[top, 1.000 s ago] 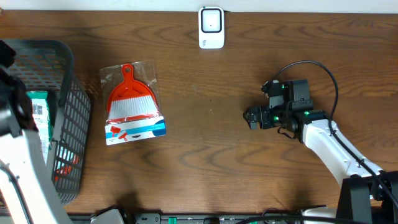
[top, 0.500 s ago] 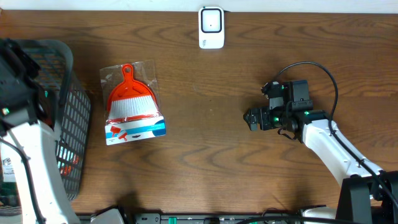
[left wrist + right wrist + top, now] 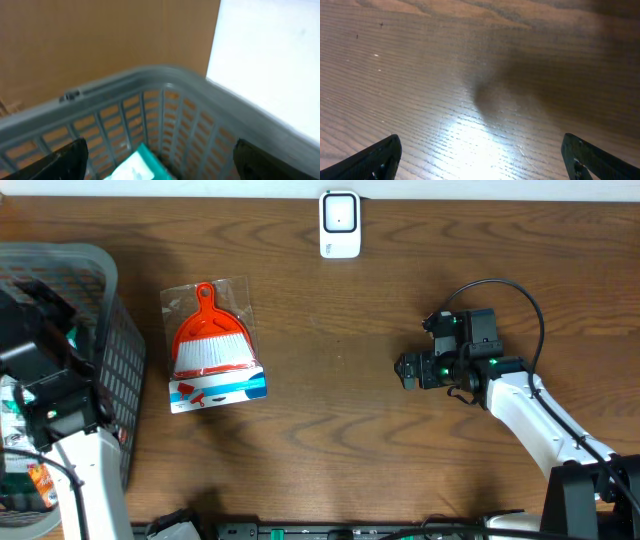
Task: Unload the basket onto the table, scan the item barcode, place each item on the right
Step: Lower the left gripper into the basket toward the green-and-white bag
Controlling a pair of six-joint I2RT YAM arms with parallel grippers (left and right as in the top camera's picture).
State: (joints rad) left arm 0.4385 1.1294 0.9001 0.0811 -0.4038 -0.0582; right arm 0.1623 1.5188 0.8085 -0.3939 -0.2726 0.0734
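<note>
Left end effector [image 3: 160, 159] hangs wide above the basket [image 3: 165, 82]; likely the fetching step: next, drop onto the teal packet [image 3: 136, 169], lower middle.

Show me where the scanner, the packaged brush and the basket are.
white scanner [image 3: 339, 223]: overhead view, middle of its front face.
packaged brush [image 3: 210, 330]: overhead view, orange body below the handle.
grey basket [image 3: 70, 252]: overhead view, far rim.

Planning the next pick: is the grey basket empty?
Not empty. The left wrist view shows a green-and-white pack lying inside the basket, below its slatted wall.
</note>
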